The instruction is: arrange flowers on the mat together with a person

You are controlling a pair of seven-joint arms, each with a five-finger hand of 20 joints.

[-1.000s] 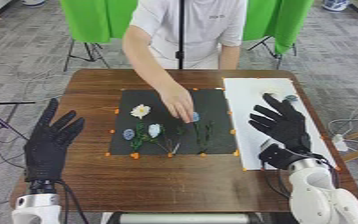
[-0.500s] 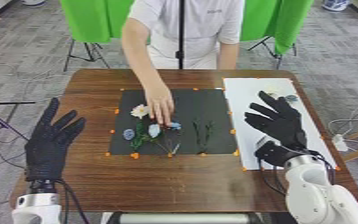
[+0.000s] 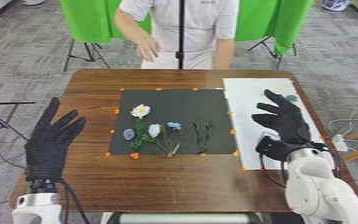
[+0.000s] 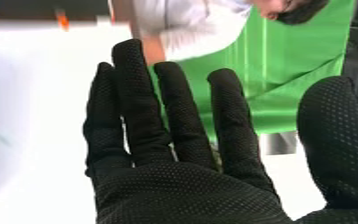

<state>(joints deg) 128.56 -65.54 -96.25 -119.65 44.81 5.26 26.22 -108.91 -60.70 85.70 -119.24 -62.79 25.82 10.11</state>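
On the dark mat (image 3: 202, 100) lie a white flower (image 3: 140, 111) at upper left, a grey-blue flower (image 3: 129, 134) below it, a white bud (image 3: 154, 130) and a small blue flower (image 3: 174, 126) near the middle, and green stems (image 3: 204, 137) to their right. My right hand (image 3: 286, 122) is over the white sheet, fingers straight, holding nothing; in the right wrist view the hand (image 4: 184, 185) is open. A bluish flower (image 3: 292, 98) lies on the sheet beside its fingertips. My left hand (image 3: 51, 145) stands open left of the mat.
The white sheet (image 3: 246, 95) lies right of the mat on the brown table (image 3: 193, 185). Orange markers (image 3: 135, 156) line the mat's edges. Across the table a person's hand (image 3: 149, 50) is raised off the far edge, away from the flowers.
The person's hand has shifted the blue flower left and nearer the white bud, let it go and withdrawn behind the table. My right hand has turned and moved slightly rightward; my left has stayed put.
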